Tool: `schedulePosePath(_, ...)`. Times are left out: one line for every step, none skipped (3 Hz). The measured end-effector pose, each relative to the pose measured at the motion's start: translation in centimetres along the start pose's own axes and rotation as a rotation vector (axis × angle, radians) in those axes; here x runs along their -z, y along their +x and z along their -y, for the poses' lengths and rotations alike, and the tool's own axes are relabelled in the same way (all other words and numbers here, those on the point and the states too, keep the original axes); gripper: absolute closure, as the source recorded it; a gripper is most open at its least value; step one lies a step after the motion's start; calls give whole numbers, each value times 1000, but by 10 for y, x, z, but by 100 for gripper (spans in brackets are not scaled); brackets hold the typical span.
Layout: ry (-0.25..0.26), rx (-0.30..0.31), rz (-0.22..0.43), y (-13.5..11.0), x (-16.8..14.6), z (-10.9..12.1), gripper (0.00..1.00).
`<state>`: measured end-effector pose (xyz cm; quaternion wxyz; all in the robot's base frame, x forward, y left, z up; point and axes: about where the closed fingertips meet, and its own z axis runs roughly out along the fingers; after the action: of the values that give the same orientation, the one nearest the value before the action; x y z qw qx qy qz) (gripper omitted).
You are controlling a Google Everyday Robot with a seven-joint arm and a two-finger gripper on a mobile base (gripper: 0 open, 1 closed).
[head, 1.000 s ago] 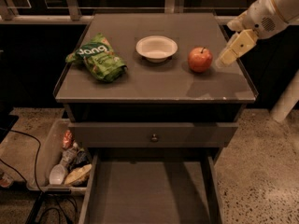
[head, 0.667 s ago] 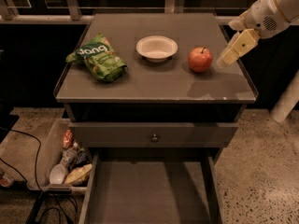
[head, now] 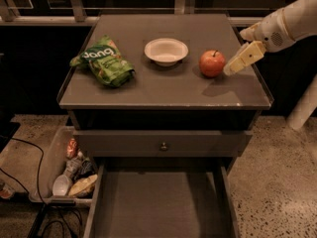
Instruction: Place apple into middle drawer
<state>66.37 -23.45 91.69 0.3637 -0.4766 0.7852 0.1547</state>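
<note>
Counting across the flat grey cabinet top (head: 163,90) gives three things in a row: one crumpled green snack bag with white lettering (head: 104,61) at the left, one small round white bowl (head: 166,51) in the middle, and one round red apple with a short dark stem (head: 212,63) at the right. The apple sits upright on the top, well apart from the bag and near the bowl. Below the top is one shut grey drawer front (head: 124,143) with one small round metal knob (head: 163,146), and under it the one wide grey middle drawer (head: 158,202) is pulled out, showing its plain floor. One clear plastic bin (head: 49,162) of odds and ends stands on the speckled floor (head: 277,182) at the left. The single white arm (head: 292,24) reaches in from the upper right, sloping down and leftward. Its pale gripper (head: 238,62) is just beside the apple's right side, low over the cabinet top; it is spread open, and it holds nothing
</note>
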Motion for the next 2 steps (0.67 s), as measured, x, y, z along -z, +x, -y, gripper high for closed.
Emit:
schedulePosePath(22, -26, 34, 7, -21, 18, 0)
schedulePosePath(9, -53, 23, 16, -65, 28, 0)
